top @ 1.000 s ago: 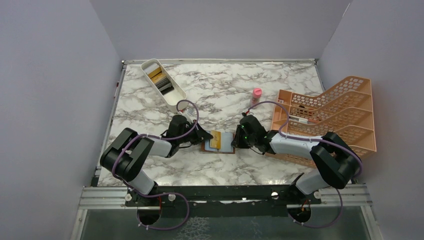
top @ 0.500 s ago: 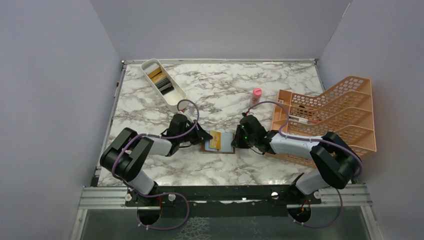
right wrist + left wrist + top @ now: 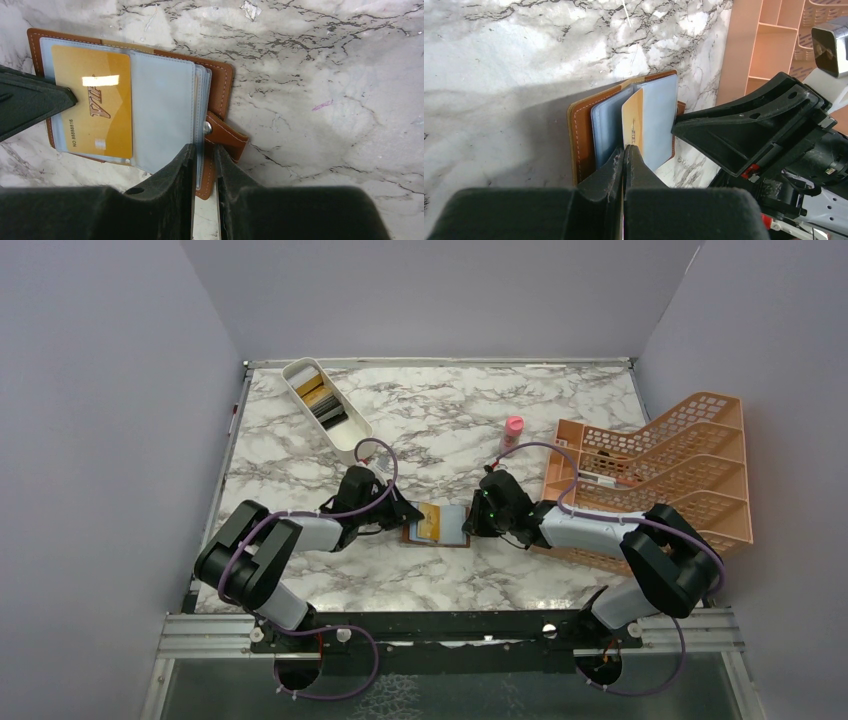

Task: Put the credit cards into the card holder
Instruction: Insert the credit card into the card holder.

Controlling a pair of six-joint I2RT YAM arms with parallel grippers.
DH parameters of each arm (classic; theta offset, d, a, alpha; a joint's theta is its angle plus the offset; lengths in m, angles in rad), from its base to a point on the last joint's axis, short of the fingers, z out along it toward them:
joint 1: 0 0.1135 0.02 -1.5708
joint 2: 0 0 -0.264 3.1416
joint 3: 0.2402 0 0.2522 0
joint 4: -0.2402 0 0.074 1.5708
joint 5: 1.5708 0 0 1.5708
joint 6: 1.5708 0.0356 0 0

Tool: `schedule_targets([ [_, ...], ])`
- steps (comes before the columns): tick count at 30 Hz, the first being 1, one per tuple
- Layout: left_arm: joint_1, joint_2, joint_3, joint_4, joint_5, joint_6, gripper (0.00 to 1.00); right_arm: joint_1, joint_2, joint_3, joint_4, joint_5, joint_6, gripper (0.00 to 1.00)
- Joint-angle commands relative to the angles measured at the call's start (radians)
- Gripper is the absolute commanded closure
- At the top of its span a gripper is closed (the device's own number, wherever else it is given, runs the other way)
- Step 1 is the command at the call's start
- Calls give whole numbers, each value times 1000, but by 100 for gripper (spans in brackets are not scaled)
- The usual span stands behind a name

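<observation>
The card holder [image 3: 220, 85] lies open on the worktop [image 3: 325, 75] between the arms, with the right claw [image 3: 204, 165] clamped on its sleeve edges to hold it flat and steady, so that the left claw [image 3: 625, 160], pinched on the gold credit card [image 3: 92, 110], can feed it into a sleeve.

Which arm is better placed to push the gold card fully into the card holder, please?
Left: the left gripper is shut on the gold card, seemingly partway into a sleeve, while the right gripper clamps the pages of the card holder.
</observation>
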Motion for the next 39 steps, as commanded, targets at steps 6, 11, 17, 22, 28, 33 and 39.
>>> schedule_targets([
  [6,4,13,24,-56,-21,21,100,0,28,-42,-72,-14,-19,78],
  [11,5,5,14,-57,-41,10,100,0,29,-41,-72,-15,-21,78],
  [17,4,-7,0,-57,-55,-7,100,0,32,-40,-71,-16,-20,78],
  [22,-2,-1,-2,-58,-60,-20,100,0,35,-39,-67,-18,-20,78],
  [28,-12,9,6,-45,-64,-11,100,1,38,-38,-66,-20,-20,78],
  [33,-26,30,7,13,-36,-18,100,1,38,-38,-66,-19,-21,78],
  [39,-30,7,6,17,-23,-28,100,0,38,-38,-69,-19,-23,78],
])
